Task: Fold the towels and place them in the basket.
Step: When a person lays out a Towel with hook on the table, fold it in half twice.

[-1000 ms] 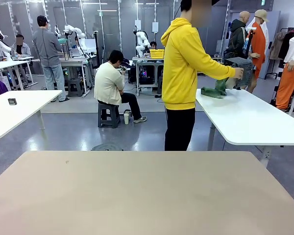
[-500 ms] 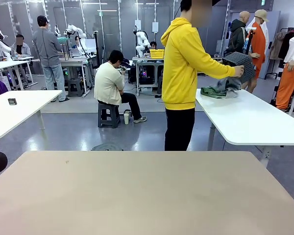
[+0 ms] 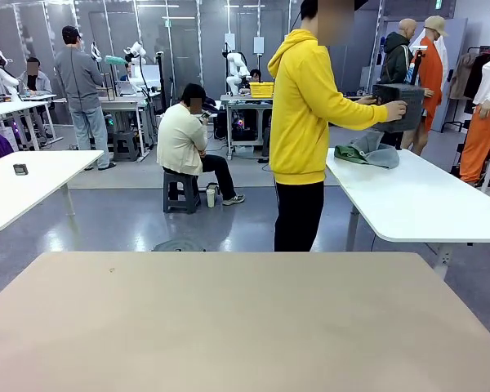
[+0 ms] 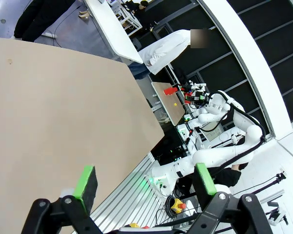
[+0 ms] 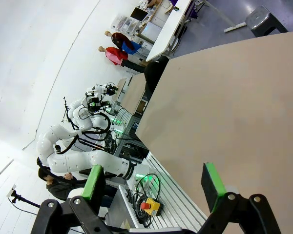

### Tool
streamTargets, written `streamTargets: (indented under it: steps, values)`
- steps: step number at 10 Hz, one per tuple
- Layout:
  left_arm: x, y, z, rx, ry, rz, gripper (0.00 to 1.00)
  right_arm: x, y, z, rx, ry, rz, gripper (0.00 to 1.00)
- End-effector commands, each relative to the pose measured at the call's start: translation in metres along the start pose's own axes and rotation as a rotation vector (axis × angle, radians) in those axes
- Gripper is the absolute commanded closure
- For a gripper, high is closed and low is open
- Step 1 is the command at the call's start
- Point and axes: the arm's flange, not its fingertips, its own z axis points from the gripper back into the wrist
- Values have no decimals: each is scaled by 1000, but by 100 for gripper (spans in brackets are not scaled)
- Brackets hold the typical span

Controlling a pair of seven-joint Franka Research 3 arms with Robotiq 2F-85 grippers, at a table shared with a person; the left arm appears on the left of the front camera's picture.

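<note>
In the left wrist view the left jaws stand spread with nothing between them. Their green pads [image 4: 86, 181] rise from the bottom edge above the near edge of the beige table [image 3: 229, 327]. That fits a waiting pose, since no cloth lies within reach.

In the front view the beige table takes up the lower half of the frame. Above it, right of centre, a person in a yellow hoodie [image 3: 306, 106] stands turned toward the white table [image 3: 425, 204] at the right edge. On that white table the towels [image 3: 367, 150] lie in a loose, unfolded heap, sea-green under grey-blue, well apart from the robot's table.

Just above and to the right of the heap, the person holds the basket [image 3: 400, 104] off the surface in outstretched hands. It is probably lifted clear of the cloths so that both can be carried across. I judge that folding has not begun, because the things have yet to reach the robot's side.

In the right wrist view the right jaws are likewise spread and grip nothing. Their pads [image 5: 211, 181] are poised above the beige table's edge.
</note>
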Motion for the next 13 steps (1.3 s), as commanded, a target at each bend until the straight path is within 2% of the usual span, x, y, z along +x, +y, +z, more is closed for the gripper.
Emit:
streamTargets:
  steps: [1, 13]
  values:
    - [1, 1, 0, -24, -16, -19, 0, 1, 1, 0, 12, -5, 7, 0]
    - [1, 1, 0, -24, -16, -19, 0, 1, 1, 0, 12, -5, 7, 0]
